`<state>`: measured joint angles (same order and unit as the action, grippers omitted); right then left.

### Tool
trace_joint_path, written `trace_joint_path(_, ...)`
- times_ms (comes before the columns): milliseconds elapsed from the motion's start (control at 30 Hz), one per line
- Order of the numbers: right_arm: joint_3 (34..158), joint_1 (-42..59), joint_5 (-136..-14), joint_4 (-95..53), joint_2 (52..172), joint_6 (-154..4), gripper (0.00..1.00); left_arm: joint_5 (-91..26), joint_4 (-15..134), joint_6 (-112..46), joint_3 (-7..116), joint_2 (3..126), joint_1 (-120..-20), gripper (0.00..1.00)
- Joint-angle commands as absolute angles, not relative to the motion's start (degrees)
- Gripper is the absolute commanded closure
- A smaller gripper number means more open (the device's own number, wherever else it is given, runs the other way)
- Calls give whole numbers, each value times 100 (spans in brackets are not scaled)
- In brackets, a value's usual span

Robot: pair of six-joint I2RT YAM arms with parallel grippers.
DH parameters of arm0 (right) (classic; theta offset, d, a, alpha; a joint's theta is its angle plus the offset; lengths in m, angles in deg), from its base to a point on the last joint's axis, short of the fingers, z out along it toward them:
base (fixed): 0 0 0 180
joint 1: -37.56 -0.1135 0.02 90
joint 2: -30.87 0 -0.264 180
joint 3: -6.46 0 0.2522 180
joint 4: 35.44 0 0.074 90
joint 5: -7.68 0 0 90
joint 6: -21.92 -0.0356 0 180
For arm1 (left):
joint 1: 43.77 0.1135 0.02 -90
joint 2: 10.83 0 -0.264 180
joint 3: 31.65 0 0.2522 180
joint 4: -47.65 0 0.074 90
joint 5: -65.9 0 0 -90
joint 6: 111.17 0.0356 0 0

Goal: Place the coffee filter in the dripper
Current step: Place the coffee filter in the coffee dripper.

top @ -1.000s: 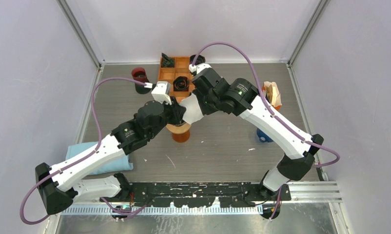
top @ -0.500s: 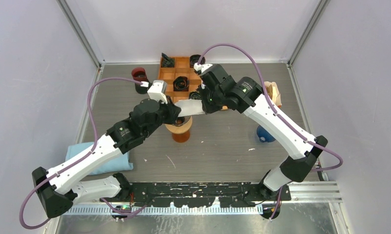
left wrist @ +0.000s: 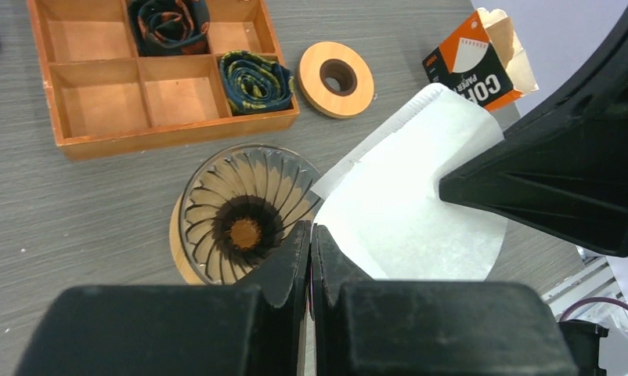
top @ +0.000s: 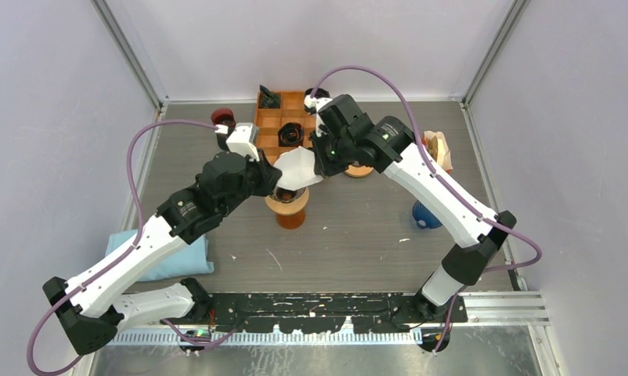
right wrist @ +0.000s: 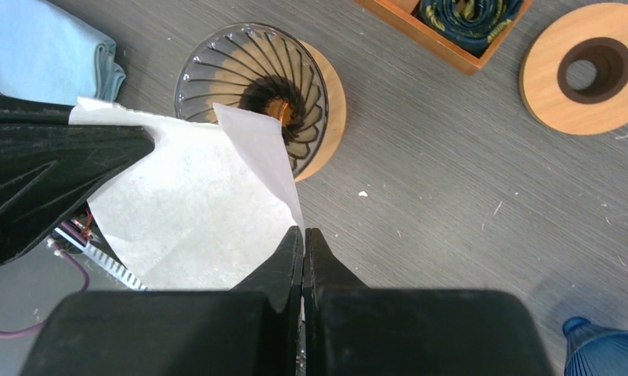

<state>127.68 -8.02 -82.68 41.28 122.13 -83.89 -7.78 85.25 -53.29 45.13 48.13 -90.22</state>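
Note:
A white paper coffee filter point(top: 297, 168) hangs in the air between my two grippers, above and just right of the dripper. The clear ribbed dripper point(top: 286, 193) sits on its round wooden stand point(top: 289, 211) mid-table. My left gripper point(left wrist: 311, 229) is shut on one edge of the filter point(left wrist: 413, 204), with the dripper point(left wrist: 246, 211) just beyond its tips. My right gripper point(right wrist: 303, 233) is shut on the opposite edge of the filter point(right wrist: 193, 211), with the dripper point(right wrist: 252, 86) beyond it. The filter is spread flat, held above the dripper's rim.
A wooden compartment tray point(top: 283, 117) with rolled dark items stands at the back. A wooden ring point(left wrist: 336, 68) lies right of it. A filter box point(top: 438, 149) is at the right, a blue object point(top: 425, 215) near it, a dark red cup point(top: 222, 117) back left, a blue cloth point(top: 164, 254) front left.
Both grippers have stayed at about the same height with the filter held between them. The filter, already above the dripper earlier, now hangs about as high and spread out above its rim.

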Motion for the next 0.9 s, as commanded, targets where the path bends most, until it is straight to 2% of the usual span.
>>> trace_joint_path(0, 13226, -785, -8009, 3889, 12479, -8226, 99, -668, 9014, -5268, 4895, 4704, -8904, 97)
trace_joint_path(133, 13462, -777, -7889, 3973, 12814, -8167, 99, -624, 9323, -5284, 4936, 4706, -8771, 100)
trace_joint_path(733, 13599, -691, -7871, 4026, 13528, -8049, 97, -1237, 9526, -5373, 4791, 5193, -8166, 100)
trace_joint_path(867, 13593, -691, -7880, 4028, 13546, -8040, 95, -1256, 9546, -5371, 4793, 5294, -8159, 96)
